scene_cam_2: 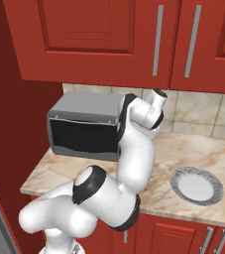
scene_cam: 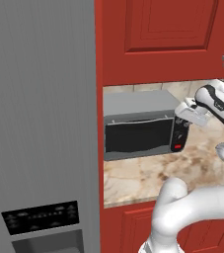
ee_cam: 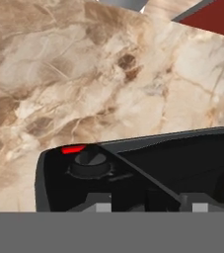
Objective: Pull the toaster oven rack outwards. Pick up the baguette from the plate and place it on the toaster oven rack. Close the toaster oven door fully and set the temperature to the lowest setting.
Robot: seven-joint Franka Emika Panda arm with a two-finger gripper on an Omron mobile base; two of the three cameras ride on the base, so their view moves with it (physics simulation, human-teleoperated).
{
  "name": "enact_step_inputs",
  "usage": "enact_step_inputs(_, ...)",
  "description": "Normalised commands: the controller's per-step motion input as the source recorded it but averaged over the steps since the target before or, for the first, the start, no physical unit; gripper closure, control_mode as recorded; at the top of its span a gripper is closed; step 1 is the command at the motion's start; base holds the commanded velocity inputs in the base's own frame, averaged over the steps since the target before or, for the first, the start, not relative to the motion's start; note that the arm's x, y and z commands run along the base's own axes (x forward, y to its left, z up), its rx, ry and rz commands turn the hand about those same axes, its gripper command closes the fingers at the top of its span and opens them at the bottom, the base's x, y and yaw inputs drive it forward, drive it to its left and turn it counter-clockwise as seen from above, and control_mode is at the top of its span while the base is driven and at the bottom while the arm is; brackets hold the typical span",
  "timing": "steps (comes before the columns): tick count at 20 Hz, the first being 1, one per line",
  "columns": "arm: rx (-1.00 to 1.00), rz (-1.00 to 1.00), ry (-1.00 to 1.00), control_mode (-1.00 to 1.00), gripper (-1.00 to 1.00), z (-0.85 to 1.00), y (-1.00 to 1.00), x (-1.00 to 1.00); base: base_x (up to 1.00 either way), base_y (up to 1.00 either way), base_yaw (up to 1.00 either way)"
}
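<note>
The toaster oven (scene_cam: pixel 138 106) has a matt grey-silver metal shell, smooth on top. Its toaster oven door (scene_cam: pixel 137 136) is dark, almost black glass with a soft sheen, framed in grey metal. The control panel (ee_cam: pixel 133 173) looks like smooth black plastic, slightly glossy, with a ribbed dark knob (ee_cam: pixel 91 165) and a shiny red button (ee_cam: pixel 73 149). The bench (scene_cam: pixel 192 163) is polished beige-brown marbled stone. The plate (scene_cam_2: pixel 197 185) looks like smooth glazed grey-white ceramic. The cabinets (scene_cam_2: pixel 99 39) are red painted wood with a satin finish and brushed metal handles (scene_cam_2: pixel 157 40). The fridge (scene_cam: pixel 39 108) is matt grey metal with fine vertical grain.
</note>
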Motion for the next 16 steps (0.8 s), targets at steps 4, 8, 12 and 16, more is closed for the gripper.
enact_step_inputs(4,-0.42,0.0,-0.28,-1.0,1.0,-0.06,-0.44,0.32,0.0,0.0,0.0)
enact_step_inputs(8,-0.4,0.0,-0.33,-1.0,1.0,0.0,-0.37,0.27,0.0,0.0,0.0)
enact_step_inputs(12,-0.38,0.01,-0.49,-1.0,1.0,0.0,-0.24,0.12,0.0,0.0,0.0)
enact_step_inputs(16,-0.29,0.0,-0.81,-1.0,1.0,-0.27,-0.05,0.0,0.0,0.0,0.0)
